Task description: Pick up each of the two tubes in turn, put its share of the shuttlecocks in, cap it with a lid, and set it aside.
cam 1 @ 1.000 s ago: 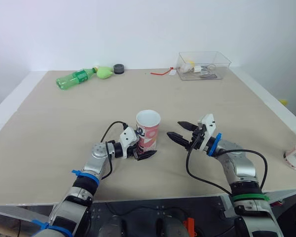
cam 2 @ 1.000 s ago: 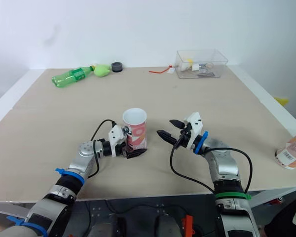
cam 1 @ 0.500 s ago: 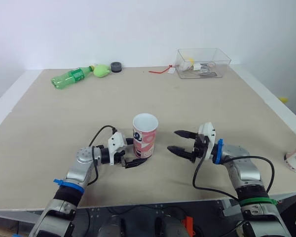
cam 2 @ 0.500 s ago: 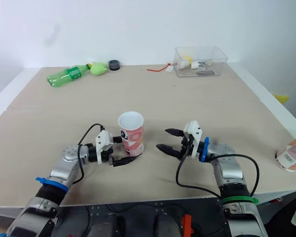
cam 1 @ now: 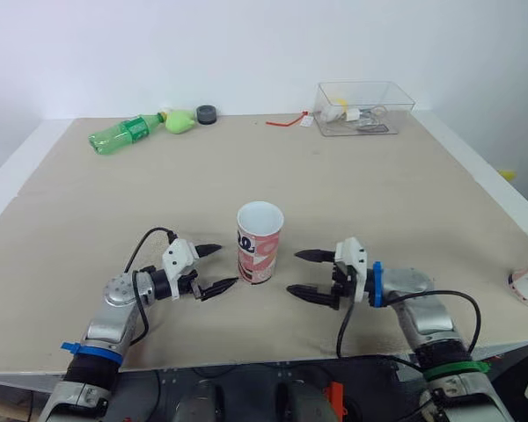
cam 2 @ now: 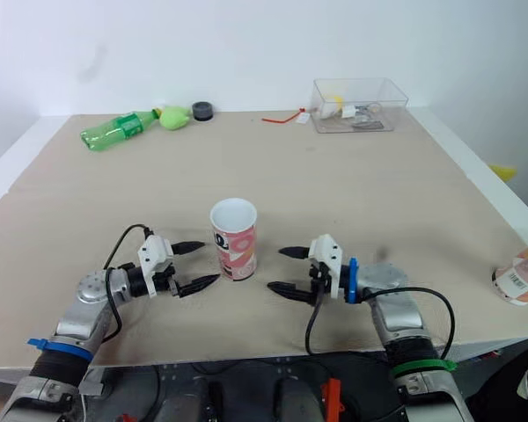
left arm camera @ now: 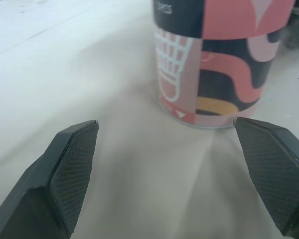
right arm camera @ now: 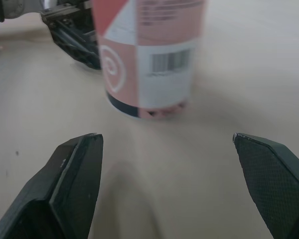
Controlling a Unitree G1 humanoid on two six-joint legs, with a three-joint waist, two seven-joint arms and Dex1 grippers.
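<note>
As L gripper & R gripper are held wide open, empty, the tube may be tipped if nudged.

The pink-patterned tube stands upright and uncapped, white mouth open, on the table's near middle.

I look down on a broad, pale beige wooden desk with white edges, its top evenly lit, shadows soft and faint. Behind its far edge a plain white wall closes off my view, smooth and bright.
</note>
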